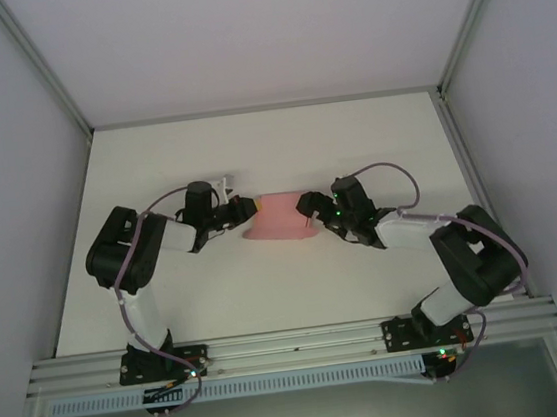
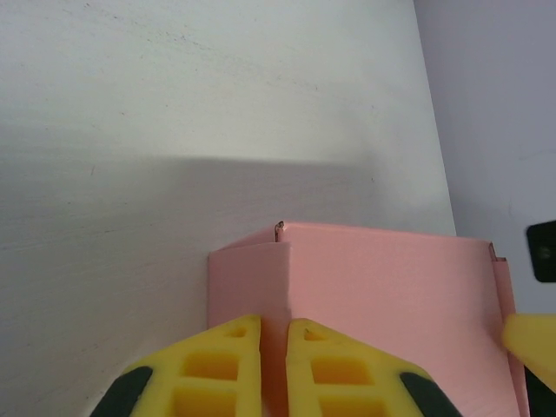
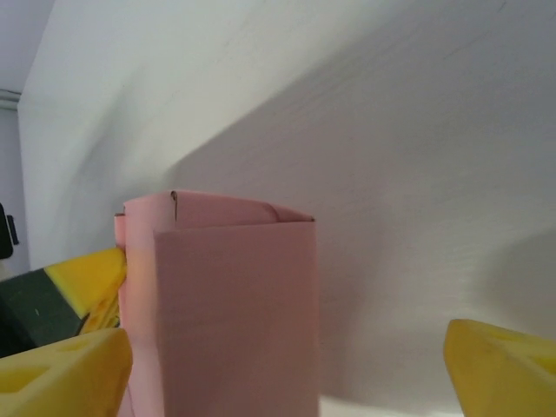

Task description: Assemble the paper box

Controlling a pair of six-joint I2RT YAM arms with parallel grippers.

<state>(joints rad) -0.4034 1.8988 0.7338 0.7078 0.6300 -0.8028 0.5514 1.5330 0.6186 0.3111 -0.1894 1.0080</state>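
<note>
The paper box (image 1: 277, 215) is a pink card piece on the white counter (image 1: 252, 151), about midway across it and between the 2 pincers. From the top external view it reads as a flat rectangle with its long side running from one arm toward the other. In the left wrist view (image 2: 391, 304) its broad panel faces up, with a narrower folded flap at the end nearest that camera. In the right wrist view (image 3: 226, 304) a folded panel stands in front of the far edge, and the upper corner looks slightly bowed.

The left pincer (image 1: 249, 210) is at the box's left end. Seen from its own wrist, the left pincer (image 2: 274, 347) has its 2 yellow fingers (image 2: 230, 369) drawn almost together, and a strip of pink card shows in the thin gap between them, but no edge of the box is seen pinched there. 1 of these fingers also shows beside the box's far corner in the right wrist view.

The right pincer (image 1: 309, 211) is at the box's right end. From its own wrist, the right pincer (image 3: 287, 369) stands wide apart. 1 yellow finger (image 3: 61, 373) is just beside the box; whether it touches cannot be told. The other is well off to the box's opposite side, with bare counter between. Nothing is clamped in it.

Both arms bend inward toward the box from their bases on the metal rail (image 1: 294, 343) on the box's near side.
</note>
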